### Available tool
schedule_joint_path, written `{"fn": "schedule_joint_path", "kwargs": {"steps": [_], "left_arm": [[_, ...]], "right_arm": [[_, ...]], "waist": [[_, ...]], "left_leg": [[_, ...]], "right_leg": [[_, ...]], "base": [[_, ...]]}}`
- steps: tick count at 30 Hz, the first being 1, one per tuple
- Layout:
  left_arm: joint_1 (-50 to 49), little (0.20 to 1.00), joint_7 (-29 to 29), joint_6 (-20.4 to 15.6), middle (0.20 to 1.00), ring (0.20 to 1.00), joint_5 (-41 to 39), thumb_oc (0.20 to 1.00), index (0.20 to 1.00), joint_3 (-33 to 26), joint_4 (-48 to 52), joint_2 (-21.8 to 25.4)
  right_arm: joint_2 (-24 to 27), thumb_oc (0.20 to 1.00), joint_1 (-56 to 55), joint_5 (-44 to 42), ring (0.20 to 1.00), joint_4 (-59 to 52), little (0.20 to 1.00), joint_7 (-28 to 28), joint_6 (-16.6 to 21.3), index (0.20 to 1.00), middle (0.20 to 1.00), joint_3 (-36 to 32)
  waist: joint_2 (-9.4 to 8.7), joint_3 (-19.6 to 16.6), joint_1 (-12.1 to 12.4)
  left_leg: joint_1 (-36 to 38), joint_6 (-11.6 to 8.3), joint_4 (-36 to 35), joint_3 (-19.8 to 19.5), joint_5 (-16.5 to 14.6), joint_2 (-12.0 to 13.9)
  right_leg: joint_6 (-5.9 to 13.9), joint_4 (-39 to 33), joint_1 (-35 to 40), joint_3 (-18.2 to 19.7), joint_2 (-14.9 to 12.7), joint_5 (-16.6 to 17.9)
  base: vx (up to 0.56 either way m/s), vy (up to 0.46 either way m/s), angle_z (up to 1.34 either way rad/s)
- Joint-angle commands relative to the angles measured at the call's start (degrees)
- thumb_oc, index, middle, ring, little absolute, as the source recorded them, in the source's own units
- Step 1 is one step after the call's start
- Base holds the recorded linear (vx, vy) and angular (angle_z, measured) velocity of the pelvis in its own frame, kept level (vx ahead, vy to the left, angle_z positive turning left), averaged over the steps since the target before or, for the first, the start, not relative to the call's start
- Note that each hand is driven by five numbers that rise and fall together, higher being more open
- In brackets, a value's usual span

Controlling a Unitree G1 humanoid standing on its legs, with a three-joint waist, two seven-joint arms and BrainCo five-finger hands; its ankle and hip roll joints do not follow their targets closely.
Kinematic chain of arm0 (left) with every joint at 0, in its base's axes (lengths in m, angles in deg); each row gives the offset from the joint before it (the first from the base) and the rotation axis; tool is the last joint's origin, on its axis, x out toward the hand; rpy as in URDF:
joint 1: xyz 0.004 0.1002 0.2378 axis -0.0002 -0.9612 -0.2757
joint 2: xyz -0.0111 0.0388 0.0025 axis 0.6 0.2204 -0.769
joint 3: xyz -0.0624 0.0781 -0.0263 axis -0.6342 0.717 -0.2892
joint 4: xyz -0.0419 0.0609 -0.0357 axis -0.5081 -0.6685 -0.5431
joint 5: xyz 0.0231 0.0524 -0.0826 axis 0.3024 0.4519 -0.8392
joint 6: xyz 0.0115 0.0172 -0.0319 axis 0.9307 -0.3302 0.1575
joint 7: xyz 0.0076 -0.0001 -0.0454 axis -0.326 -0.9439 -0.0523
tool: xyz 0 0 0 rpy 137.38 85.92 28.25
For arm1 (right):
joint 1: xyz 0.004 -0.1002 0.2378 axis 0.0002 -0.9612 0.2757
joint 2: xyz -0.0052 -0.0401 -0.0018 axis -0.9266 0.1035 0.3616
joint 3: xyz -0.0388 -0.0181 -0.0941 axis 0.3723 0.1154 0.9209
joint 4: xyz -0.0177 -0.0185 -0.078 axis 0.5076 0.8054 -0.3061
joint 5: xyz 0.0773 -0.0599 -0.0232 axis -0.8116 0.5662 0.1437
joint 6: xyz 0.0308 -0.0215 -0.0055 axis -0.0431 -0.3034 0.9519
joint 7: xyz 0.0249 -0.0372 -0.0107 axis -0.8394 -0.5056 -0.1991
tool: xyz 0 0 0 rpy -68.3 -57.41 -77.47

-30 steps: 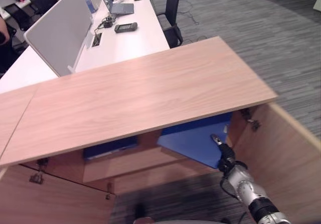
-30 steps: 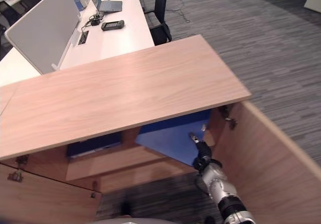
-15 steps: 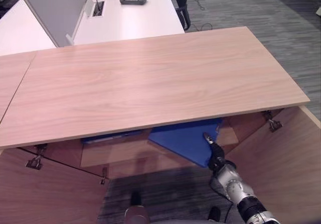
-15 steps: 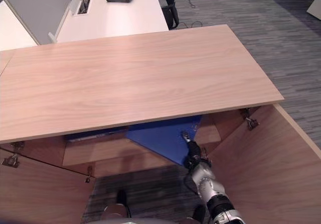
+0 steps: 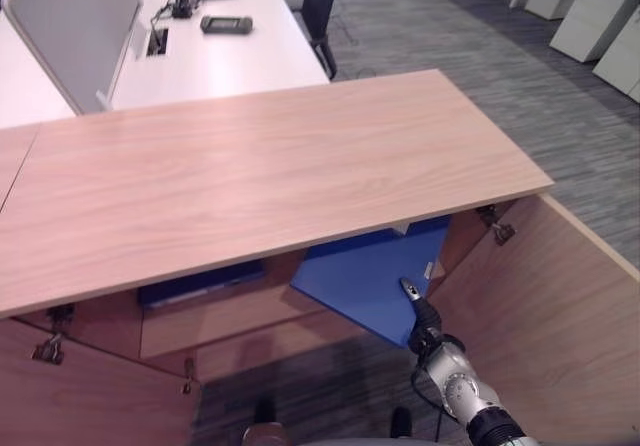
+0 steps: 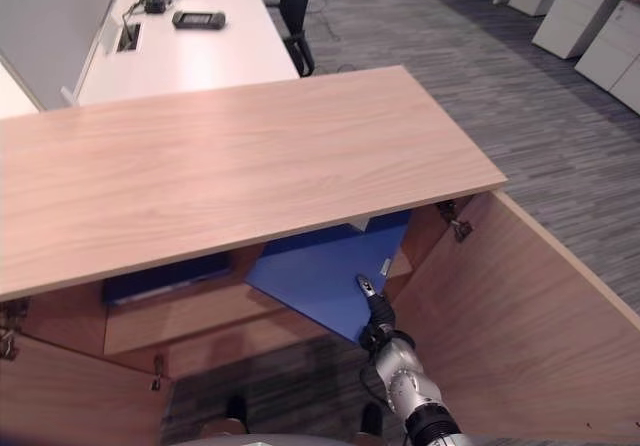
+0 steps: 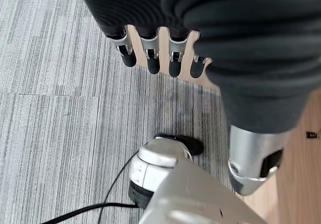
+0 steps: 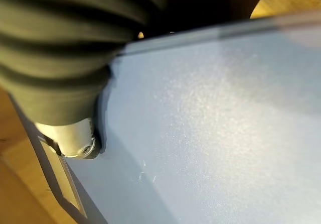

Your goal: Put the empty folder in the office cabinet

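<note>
The flat blue plastic folder (image 5: 375,281) lies tilted in the right-hand opening of the light wooden office cabinet (image 5: 270,166), its far part under the cabinet's top board and its near corner jutting out over the front edge of the shelf. The right hand (image 5: 425,316) is at that near corner, against the folder's right edge, with one dark-tipped finger lying up along the blue surface; the wrist view shows the thumb (image 8: 75,141) pressed flat on the cover, but whether the fingers underneath curl round the folder cannot be told. The folder is a plain, smooth, matt blue, with a small pale label pocket (image 5: 428,269) near its right edge. A second dark blue folder (image 5: 200,284) lies flat on the shelf in the left part of the cabinet. The cabinet's right door (image 5: 560,326) stands open, with metal hinges (image 5: 497,228) at its top. The left hand (image 7: 160,58) hangs above grey striped carpet (image 7: 60,108), its fingers straight and relaxed, holding nothing. Behind the cabinet stands a white desk (image 5: 220,56) with a grey divider panel (image 5: 70,26).
</note>
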Motion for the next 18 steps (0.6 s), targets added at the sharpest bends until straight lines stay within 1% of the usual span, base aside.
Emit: {"fn": "schedule_joint_path", "kwargs": {"steps": [1, 4, 7, 8, 10, 11, 12, 13, 14, 15, 16, 17, 18], "left_arm": [[3.1, 1.000, 1.0, 0.0, 1.000, 1.000, 1.3, 1.000, 1.000, 1.1, -3.0, 0.6], [2.6, 1.000, 0.7, 0.2, 1.000, 1.000, 1.5, 1.000, 1.000, 1.4, -2.5, 0.3], [1.6, 1.000, 0.5, 0.0, 1.000, 1.000, 2.3, 1.000, 1.000, 1.1, -2.3, 1.5], [1.9, 1.000, 0.6, -0.1, 1.000, 1.000, 2.1, 1.000, 1.000, 1.3, -2.3, 1.7], [4.6, 1.000, 1.5, -1.2, 1.000, 1.000, 0.6, 1.000, 1.000, 2.8, -1.0, 2.3], [6.5, 1.000, 1.6, -2.1, 1.000, 1.000, -0.4, 1.000, 1.000, 4.5, 0.6, 1.6], [6.9, 1.000, 1.7, -2.7, 1.000, 1.000, -1.1, 1.000, 1.000, 5.4, 1.7, 1.1], [9.1, 1.000, 2.0, -4.2, 1.000, 1.000, -3.4, 1.000, 1.000, 8.5, 5.0, 0.2], [9.2, 1.000, 2.0, -4.2, 1.000, 1.000, -3.4, 1.000, 1.000, 8.5, 5.0, 0.2], [10.9, 1.000, 2.6, -5.6, 1.000, 1.000, -6.4, 1.000, 1.000, 11.8, 9.1, -0.7], [11.5, 1.000, 2.7, -6.1, 1.000, 1.000, -7.7, 1.000, 1.000, 13.3, 11.5, -0.9], [11.9, 1.000, 2.9, -6.8, 1.000, 1.000, -10.1, 1.000, 1.000, 17.0, 17.1, -1.3], [11.9, 1.000, 2.8, -6.9, 1.000, 1.000, -11.0, 1.000, 1.000, 18.4, 19.9, -1.1]], "right_arm": [[-0.1, 0.200, 2.8, -1.2, 0.200, -5.4, 0.200, -1.5, 3.5, 0.200, 0.200, -0.6], [0.0, 0.200, 1.9, -1.0, 0.200, -5.6, 0.200, -1.3, 3.2, 0.200, 0.200, -0.9], [0.4, 0.200, 1.8, -0.9, 0.200, -6.6, 0.200, -1.6, 3.3, 0.200, 0.200, -1.4], [0.4, 0.200, 2.2, -1.2, 0.200, -7.2, 0.200, -1.6, 3.6, 0.200, 0.200, -1.4], [1.7, 0.200, 3.8, -1.6, 0.200, -8.6, 0.200, -0.5, 5.2, 0.200, 0.200, -2.2], [2.5, 0.200, 5.1, -1.6, 0.200, -9.3, 0.200, 0.7, 6.4, 0.200, 0.200, -3.2], [2.9, 0.200, 6.5, -1.4, 0.200, -9.8, 0.200, 1.5, 7.1, 0.200, 0.200, -3.4], [2.6, 0.200, 11.2, -1.5, 0.200, -10.8, 0.200, 3.4, 8.9, 0.200, 0.200, -3.6], [2.6, 0.200, 11.2, -1.5, 0.200, -10.8, 0.200, 3.4, 8.9, 0.200, 0.200, -3.6], [1.3, 0.200, 15.2, -2.6, 0.200, -10.8, 0.200, 5.2, 10.9, 0.200, 0.200, -3.0], [0.8, 0.200, 17.1, -3.0, 0.200, -10.9, 0.200, 5.9, 11.6, 0.200, 0.200, -3.0], [-0.8, 0.200, 20.3, -3.6, 0.200, -11.4, 0.200, 7.3, 12.9, 0.200, 0.200, -2.3], [-1.3, 0.200, 21.8, -3.8, 0.200, -11.7, 0.200, 7.9, 13.5, 0.200, 0.200, -2.2]], "waist": [[-0.20, 1.8, 0.2], [0.03, 1.4, 0.2], [0.39, 1.6, 0.3], [0.43, 2.0, 0.1], [-0.49, 5.6, -0.3], [-0.29, 6.2, -1.3], [0.26, 6.9, -1.4], [1.85, 9.7, -1.6], [1.87, 9.6, -1.6], [2.96, 11.5, -1.1], [3.28, 11.9, -0.8], [3.93, 13.3, -0.2], [4.07, 13.9, 0.1]], "left_leg": [[-0.1, 4.73, 3.9, -0.9, -4.9, -3.9], [1.3, 4.30, 2.2, -1.3, -4.3, -3.5], [1.4, 3.94, 1.7, -1.8, -4.0, -3.1], [0.7, 3.55, 2.0, -1.8, -4.0, -2.7], [-7.6, 2.38, 10.8, -2.0, -4.6, -2.2], [-12.7, 2.13, 15.3, -0.3, -5.2, -1.4], [-14.5, 2.21, 16.5, -0.3, -5.7, -1.1], [-20.2, 3.32, 19.3, -1.6, -6.8, -1.4], [-20.4, 3.33, 19.4, -1.7, -6.8, -1.4], [-24.0, 3.75, 22.9, -2.4, -9.3, -1.2], [-26.0, 4.10, 24.4, -2.4, -9.6, -0.9], [-28.5, 4.84, 27.2, -2.9, -10.4, -0.5], [-30.0, 5.12, 28.9, -3.1, -10.9, -0.3]], "right_leg": [[-1.16, 0.4, 2.0, -3.9, 3.5, -2.6], [-1.10, 0.4, 3.3, -4.3, 3.6, -3.4], [-1.07, 0.4, 3.5, -4.6, 3.4, -3.7], [-1.22, 0.4, 3.2, -4.8, 3.4, -3.8], [-1.75, 0.7, 1.5, -6.4, 2.0, -3.2], [-1.98, 1.6, -0.7, -8.4, 1.0, -2.9], [-1.93, 2.6, -2.3, -8.8, 0.7, -2.8], [-2.10, 7.5, -9.1, -7.6, -0.4, -3.0], [-2.11, 7.6, -9.4, -7.6, -0.4, -3.1], [-2.10, 11.7, -13.9, -6.1, -1.0, -4.6], [-2.35, 13.7, -16.5, -5.7, -1.4, -5.0], [-2.86, 17.3, -19.6, -5.1, -2.2, -6.2], [-3.04, 18.9, -21.1, -4.8, -2.4, -6.8]], "base": [[0.08, -0.038, 0.03], [0.09, -0.035, 0.05], [0.06, -0.046, 0.09], [-0.07, -0.092, 0.19], [-0.24, -0.110, 0.54], [-0.26, -0.041, 1.22], [-0.41, 0.059, 1.38], [-0.31, 0.073, 1.00], [-0.35, 0.122, 0.15], [-0.15, 0.080, -0.37], [-0.24, 0.116, -0.43], [-0.17, 0.064, 0.02], [-0.19, 0.062, -0.09]]}}
